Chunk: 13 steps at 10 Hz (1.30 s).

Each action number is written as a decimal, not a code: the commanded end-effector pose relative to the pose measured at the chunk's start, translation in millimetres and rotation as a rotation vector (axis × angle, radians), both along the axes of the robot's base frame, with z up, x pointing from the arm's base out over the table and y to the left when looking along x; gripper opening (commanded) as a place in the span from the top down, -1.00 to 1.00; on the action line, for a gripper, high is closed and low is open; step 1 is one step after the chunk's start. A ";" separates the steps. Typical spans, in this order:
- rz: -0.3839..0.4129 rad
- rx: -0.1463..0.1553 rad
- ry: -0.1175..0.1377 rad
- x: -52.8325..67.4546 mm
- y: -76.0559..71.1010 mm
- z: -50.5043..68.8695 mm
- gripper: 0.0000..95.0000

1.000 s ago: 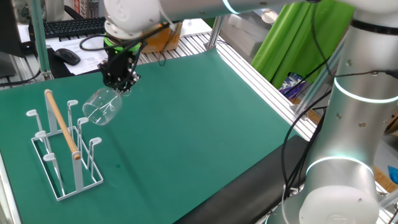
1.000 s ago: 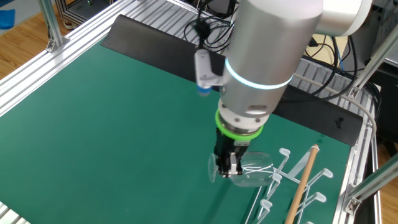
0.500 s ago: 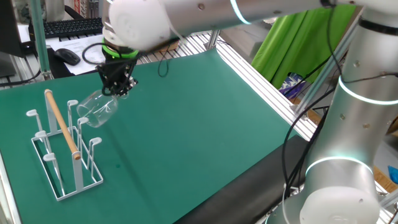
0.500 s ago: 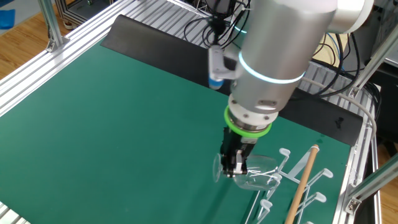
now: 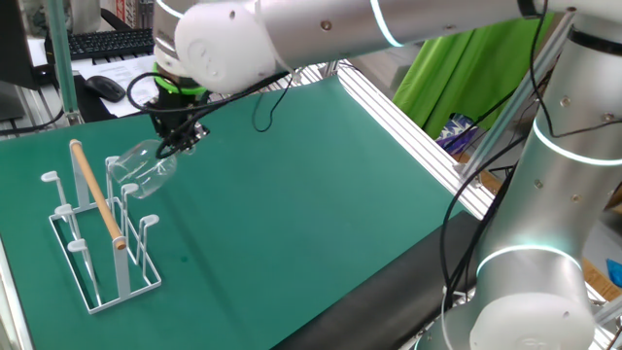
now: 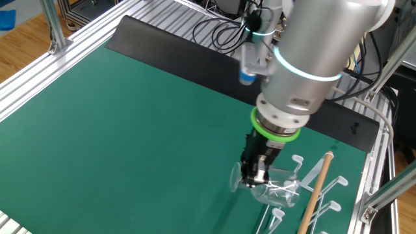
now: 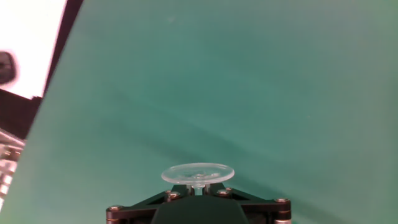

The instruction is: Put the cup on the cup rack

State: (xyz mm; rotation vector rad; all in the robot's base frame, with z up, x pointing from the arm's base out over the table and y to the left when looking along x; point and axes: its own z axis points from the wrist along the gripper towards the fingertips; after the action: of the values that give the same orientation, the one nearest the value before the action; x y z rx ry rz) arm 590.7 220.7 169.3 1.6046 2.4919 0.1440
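The cup [image 5: 139, 170] is a clear stemmed glass, tipped on its side in the air with its bowl toward the cup rack [image 5: 97, 233]. My gripper [image 5: 180, 139] is shut on its stem. The bowl's mouth overlaps the rack's nearest upright pegs [image 6: 294, 170]; I cannot tell if it touches them. From the other fixed view the cup [image 6: 276, 188] hangs below the gripper [image 6: 255, 177], beside the rack's wooden rod [image 6: 316, 188]. The hand view shows only the cup's round foot [image 7: 198, 173] above my shut gripper [image 7: 198, 190], with green mat behind.
A green mat [image 5: 292, 185] covers the table, edged by aluminium rails [image 5: 408, 107]. A keyboard [image 5: 117, 41] and mouse [image 5: 105, 87] lie beyond the far edge. The arm's silver column [image 5: 544, 194] and black cables [image 6: 221, 32] stand at the table's side.
The gripper has carried the cup toward the rack, and the bowl now overlaps the nearest pegs. The grip on the stem is unchanged.
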 end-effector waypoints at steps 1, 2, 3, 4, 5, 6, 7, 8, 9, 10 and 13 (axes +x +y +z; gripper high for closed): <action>0.012 -0.004 -0.029 -0.3 0.0 1.5 1.00; 0.015 -0.005 -0.042 -0.2 0.0 1.4 1.00; 0.020 -0.009 -0.058 0.0 0.2 1.0 1.00; 0.024 -0.018 -0.068 0.1 0.4 0.5 1.00; 0.028 -0.022 -0.071 0.2 0.6 0.4 1.00; 0.033 -0.023 -0.078 0.2 2.3 1.1 1.00; 0.035 -0.027 -0.086 0.1 4.3 1.5 1.00; 0.031 -0.030 -0.093 0.1 7.1 2.6 1.00; 0.029 -0.030 -0.109 0.1 9.0 3.1 1.00; 0.029 -0.032 -0.127 0.2 10.0 3.0 1.00; 0.035 -0.051 -0.163 0.3 12.6 2.3 1.00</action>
State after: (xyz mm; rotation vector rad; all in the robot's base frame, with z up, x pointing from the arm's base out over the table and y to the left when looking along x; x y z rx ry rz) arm 590.2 232.0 172.0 1.4647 2.3736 0.2097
